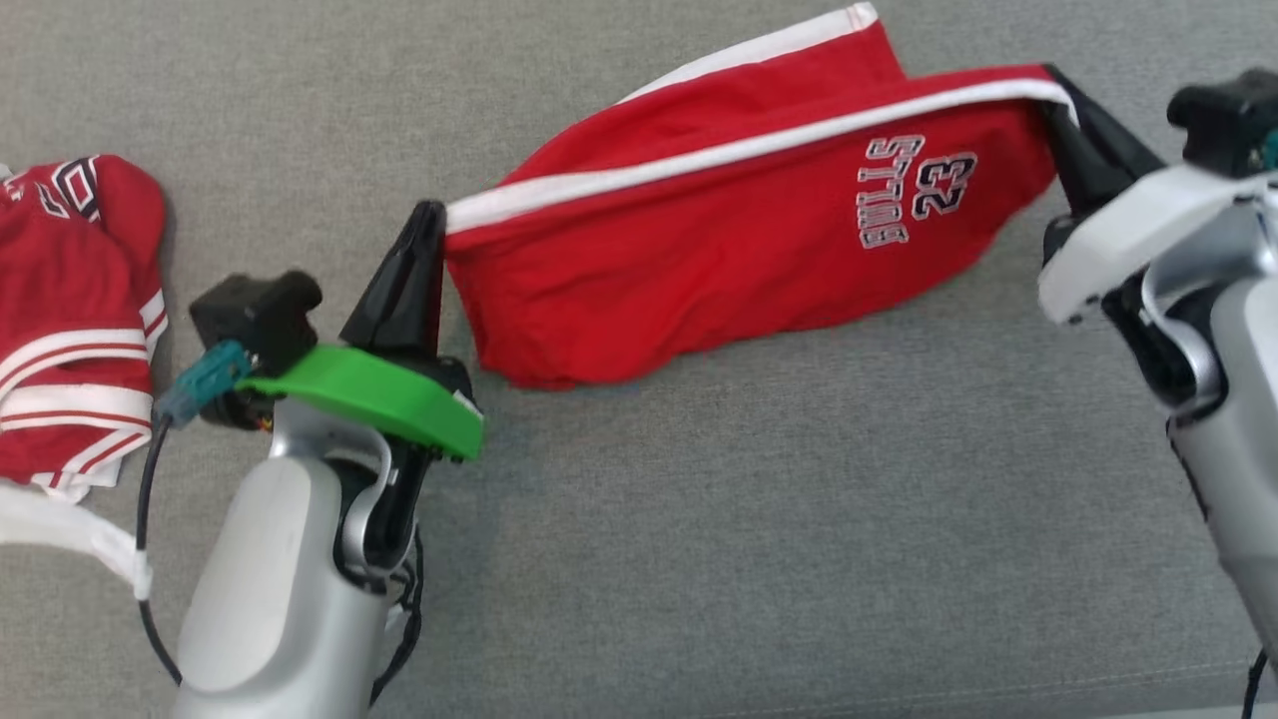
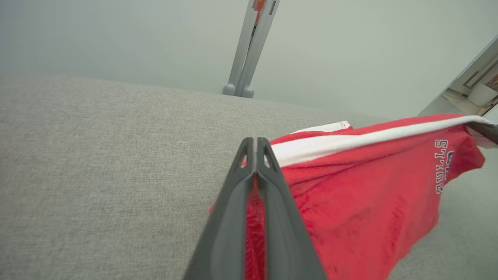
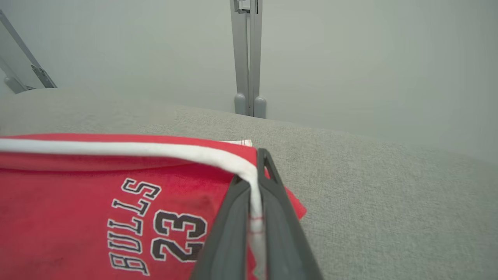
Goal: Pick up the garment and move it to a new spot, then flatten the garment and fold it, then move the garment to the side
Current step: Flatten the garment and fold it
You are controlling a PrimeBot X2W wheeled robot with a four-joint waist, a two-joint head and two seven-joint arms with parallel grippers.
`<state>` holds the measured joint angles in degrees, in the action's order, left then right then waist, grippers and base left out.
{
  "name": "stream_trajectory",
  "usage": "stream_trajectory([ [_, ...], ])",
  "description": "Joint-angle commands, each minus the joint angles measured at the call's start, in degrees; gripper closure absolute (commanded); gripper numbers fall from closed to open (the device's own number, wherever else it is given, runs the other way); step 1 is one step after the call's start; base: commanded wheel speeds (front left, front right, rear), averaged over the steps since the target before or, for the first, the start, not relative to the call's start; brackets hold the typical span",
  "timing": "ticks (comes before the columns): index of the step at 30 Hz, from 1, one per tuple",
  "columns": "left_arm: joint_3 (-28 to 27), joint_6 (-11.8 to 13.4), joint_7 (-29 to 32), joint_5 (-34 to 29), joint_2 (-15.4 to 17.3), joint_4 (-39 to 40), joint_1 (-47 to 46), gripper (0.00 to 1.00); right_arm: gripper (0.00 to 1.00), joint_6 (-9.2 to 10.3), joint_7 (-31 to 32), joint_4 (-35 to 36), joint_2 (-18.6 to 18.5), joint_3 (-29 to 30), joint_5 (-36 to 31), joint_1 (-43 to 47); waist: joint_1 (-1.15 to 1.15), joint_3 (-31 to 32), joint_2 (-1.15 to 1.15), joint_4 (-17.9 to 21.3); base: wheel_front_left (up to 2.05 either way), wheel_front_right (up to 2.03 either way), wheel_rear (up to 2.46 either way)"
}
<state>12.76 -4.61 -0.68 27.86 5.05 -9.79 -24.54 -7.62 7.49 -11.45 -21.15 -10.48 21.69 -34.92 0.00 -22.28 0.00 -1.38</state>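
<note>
Left claw, head view: closed on the left end of the white band of the red garment; seen at the lower left, fingers pointing up, with a green plate on its wrist.
Right claw, head view: closed on the right end of the same band, at the upper right; a white plate is carried on its wrist.
Red garment, head view: stretched between the two claws and held by the band; the body hangs below the band over the grey fabric surface; a white-edged part is spread out behind it; the print "BULLS 23" is seen sideways near the right end.
Second garment, head view: red with white stripes, crumpled at the left edge, well apart from the held one.
Left claw, left wrist view: fingers pressed together, red cloth pinched between them, the white band at the tips.
Red garment, left wrist view: drawn away to the right, where a dark finger of the right claw is seen at the band's far end.
Background, left wrist view: a grey metal post is seen against a pale wall.
Right claw, right wrist view: shut on the white band, which runs down between the fingers.
Red garment, right wrist view: spread to the left, the print turned sideways; grey fabric surface lies beyond and to the right.
</note>
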Motion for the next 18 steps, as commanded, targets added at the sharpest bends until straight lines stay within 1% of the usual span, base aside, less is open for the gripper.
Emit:
stream_trajectory([
  [1,-0.1,-0.3,-0.7,0.2,0.1,-1.6,-3.1,1.00,1.00,0.25,0.1,-2.7,-1.5,-0.7,0.6,-3.7,0.00,-5.2,0.00,-4.0,0.00,0.00,0.00],
  [5,1.5,-1.1,-2.9,1.3,-1.0,-6.7,-9.8,1.00,1.00,0.24,-0.4,-10.8,-2.8,-4.4,1.2,-12.9,0.00,-7.6,0.00,-6.4,0.00,0.00,0.00],
  [9,2.9,-1.4,-5.1,2.6,-1.6,-12.3,-15.1,1.00,1.00,0.24,-1.5,-18.4,-3.1,-7.2,1.2,-19.6,0.00,-9.1,0.00,-7.9,0.00,0.00,0.00],
  [12,4.2,-1.7,-5.9,3.9,-1.7,-17.2,-17.9,1.00,1.00,0.24,-3.1,-23.8,-2.3,-9.5,1.4,-23.2,0.00,-9.5,0.00,-8.3,0.00,0.00,0.00],
  [13,4.8,-1.8,-6.0,4.3,-1.8,-18.5,-18.6,1.00,0.89,0.24,-3.7,-25.3,-2.2,-9.9,1.3,-23.9,0.00,-9.5,0.00,-8.3,0.00,0.00,0.00],
  [14,5.5,-1.9,-6.3,4.7,-1.9,-19.8,-19.3,1.00,0.36,0.24,-4.6,-26.7,-1.9,-10.5,1.3,-24.5,0.00,-9.6,0.00,-8.3,0.00,0.00,0.00],
  [15,6.4,-2.1,-6.5,5.1,-1.9,-21.1,-19.9,1.00,0.00,0.23,-5.9,-28.1,-1.6,-10.9,1.5,-25.1,0.00,-9.5,0.00,-8.3,0.00,0.00,0.00],
  [16,7.1,-2.2,-6.8,5.1,-1.9,-22.0,-20.2,0.87,0.00,0.20,-7.0,-29.2,-1.2,-11.1,1.6,-25.3,0.00,-9.5,0.00,-8.2,0.00,0.00,0.00],
  [17,7.8,-2.3,-7.2,5.2,-2.0,-22.7,-20.5,0.64,0.00,0.18,-8.2,-30.0,-0.9,-11.3,1.7,-25.4,0.00,-9.4,0.00,-8.1,0.00,0.00,0.00],
  [18,8.5,-2.4,-8.1,5.1,-2.0,-23.3,-20.8,0.00,0.00,0.18,-9.7,-31.2,-0.6,-11.4,1.6,-25.2,0.00,-9.2,0.00,-7.9,0.00,0.00,0.00],
])
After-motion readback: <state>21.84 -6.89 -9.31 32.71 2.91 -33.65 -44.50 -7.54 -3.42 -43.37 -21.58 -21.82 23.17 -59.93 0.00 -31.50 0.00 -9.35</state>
